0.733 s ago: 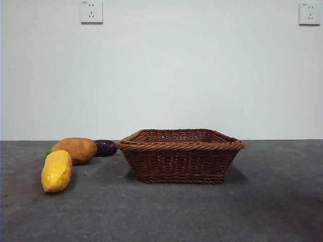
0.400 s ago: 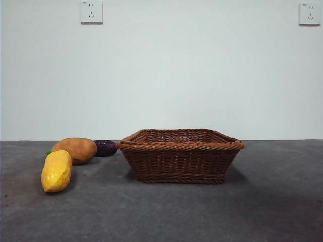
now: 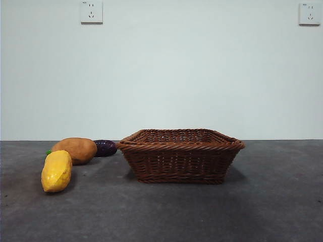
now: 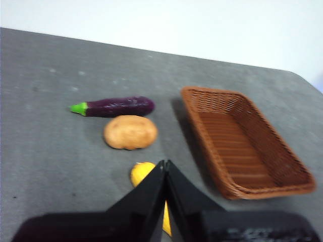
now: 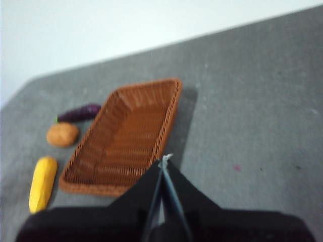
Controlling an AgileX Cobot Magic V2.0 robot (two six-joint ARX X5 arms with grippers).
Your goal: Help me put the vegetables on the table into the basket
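Both pincers pressed closed, left pincer (image 4: 165,166) raised short of bumpy yellow vegetable (image 3: 56,170), right pincer (image 5: 164,164) raised short of woven wicker basket (image 3: 180,156) on speckled grey surface (image 3: 202,212).

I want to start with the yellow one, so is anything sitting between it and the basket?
Nothing visible does. The yellow vegetable lies beside the basket with bare table between them. The potato and eggplant lie farther back, off that path.
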